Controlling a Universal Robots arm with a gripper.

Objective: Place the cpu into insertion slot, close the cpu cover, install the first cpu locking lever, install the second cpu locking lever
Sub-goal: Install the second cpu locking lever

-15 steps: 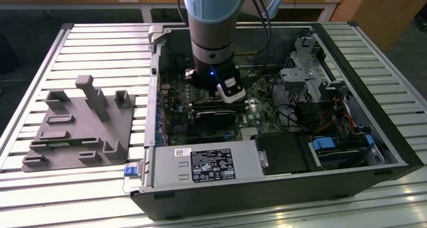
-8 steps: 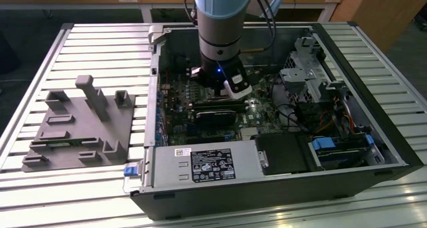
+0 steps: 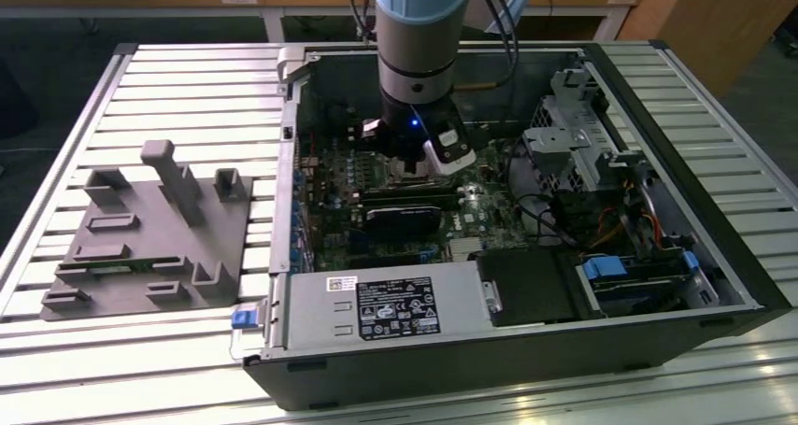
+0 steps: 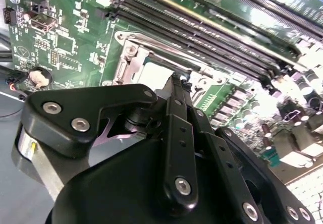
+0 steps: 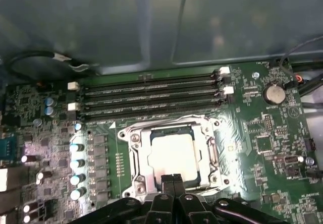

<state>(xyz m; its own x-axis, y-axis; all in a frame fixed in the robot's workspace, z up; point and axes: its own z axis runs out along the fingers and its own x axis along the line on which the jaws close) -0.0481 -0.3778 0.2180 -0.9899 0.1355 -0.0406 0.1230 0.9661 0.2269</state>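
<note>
The cpu (image 5: 171, 153) lies flat in the insertion slot (image 5: 132, 137), its pale grey top showing through the window of the cpu cover (image 5: 139, 159). The silver cover looks lowered around the chip. A thin metal lever wire (image 5: 166, 125) runs along the socket edge on the coin battery side. My gripper (image 5: 173, 179) is shut with nothing between its fingertips, which hover at the socket edge next to a bank of memory slots. In the second wrist view the gripper (image 4: 176, 80) stands just over the cpu (image 4: 149, 75). In the exterior view the gripper (image 3: 409, 171) reaches down into the open computer case.
Long black memory slots (image 5: 151, 95) run beside the socket, with a coin battery (image 5: 275, 94) and several capacitors (image 5: 75, 163) around it. The case walls, power supply (image 3: 387, 308) and drive cage (image 3: 567, 135) hem the arm in. A grey fixture (image 3: 149, 238) sits on the table at the exterior view's left.
</note>
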